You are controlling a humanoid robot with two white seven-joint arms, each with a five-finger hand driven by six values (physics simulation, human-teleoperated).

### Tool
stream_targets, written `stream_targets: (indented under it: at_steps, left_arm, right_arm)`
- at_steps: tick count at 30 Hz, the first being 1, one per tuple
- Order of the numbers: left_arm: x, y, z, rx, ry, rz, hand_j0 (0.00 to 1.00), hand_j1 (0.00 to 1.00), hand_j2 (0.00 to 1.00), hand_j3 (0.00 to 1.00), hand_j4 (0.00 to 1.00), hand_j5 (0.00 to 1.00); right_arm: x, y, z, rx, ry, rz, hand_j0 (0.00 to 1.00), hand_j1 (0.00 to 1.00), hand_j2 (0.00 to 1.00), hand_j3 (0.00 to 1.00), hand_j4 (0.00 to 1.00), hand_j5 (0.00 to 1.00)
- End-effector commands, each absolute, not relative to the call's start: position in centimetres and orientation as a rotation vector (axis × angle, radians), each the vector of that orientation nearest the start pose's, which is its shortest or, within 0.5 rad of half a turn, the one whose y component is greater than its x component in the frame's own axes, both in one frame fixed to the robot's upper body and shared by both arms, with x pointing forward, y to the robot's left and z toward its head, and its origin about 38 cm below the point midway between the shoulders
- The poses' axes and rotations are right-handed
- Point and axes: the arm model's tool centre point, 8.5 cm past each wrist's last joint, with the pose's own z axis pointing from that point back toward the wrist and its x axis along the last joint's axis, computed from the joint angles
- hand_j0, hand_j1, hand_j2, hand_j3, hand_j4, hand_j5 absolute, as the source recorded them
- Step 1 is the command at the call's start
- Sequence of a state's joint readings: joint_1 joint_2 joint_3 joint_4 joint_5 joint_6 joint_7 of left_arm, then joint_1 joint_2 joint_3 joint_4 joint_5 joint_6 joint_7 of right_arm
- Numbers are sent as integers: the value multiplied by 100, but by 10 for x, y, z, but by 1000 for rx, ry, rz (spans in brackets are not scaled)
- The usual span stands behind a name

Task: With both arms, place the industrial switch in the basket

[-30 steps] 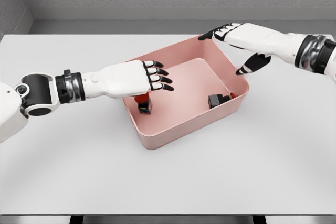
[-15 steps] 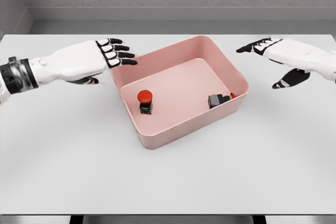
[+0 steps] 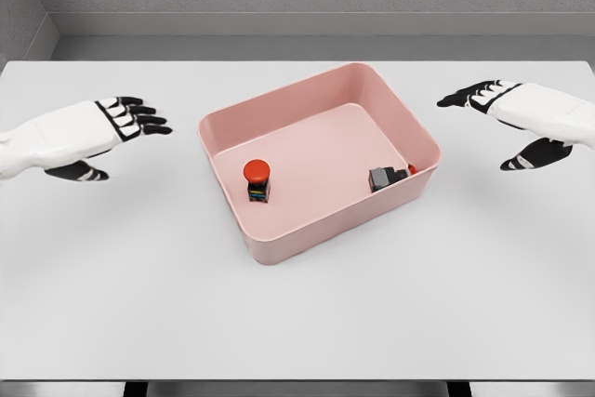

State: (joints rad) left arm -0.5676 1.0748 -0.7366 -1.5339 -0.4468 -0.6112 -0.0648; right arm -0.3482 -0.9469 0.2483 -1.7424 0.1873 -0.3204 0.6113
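Inside the pink basket, one industrial switch stands upright toward nine o'clock, its twin tipped against the three o'clock wall. My left robot hand and right robot hand hover over the table, fingers spread, grasping nothing. Swinging inward could clip the rim and shove the basket
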Motion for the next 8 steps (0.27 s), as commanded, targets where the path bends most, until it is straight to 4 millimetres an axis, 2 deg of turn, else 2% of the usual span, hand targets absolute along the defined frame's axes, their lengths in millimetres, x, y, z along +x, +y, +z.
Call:
stream_targets:
  at_steps: [1, 8]
  left_arm:
    - [396, 356, 223, 574, -1565, -2020, 100, 100, 100, 100, 100, 100]
    - [396, 357, 222, 575, -1560, -2020, 100, 100, 100, 100, 100, 100]
  right_arm:
    - [387, -345, 267, -446, -1430, 1783, 100, 100, 100, 100, 100, 100]
    - [387, -343, 267, -445, -1434, 1784, 100, 100, 100, 100, 100, 100]
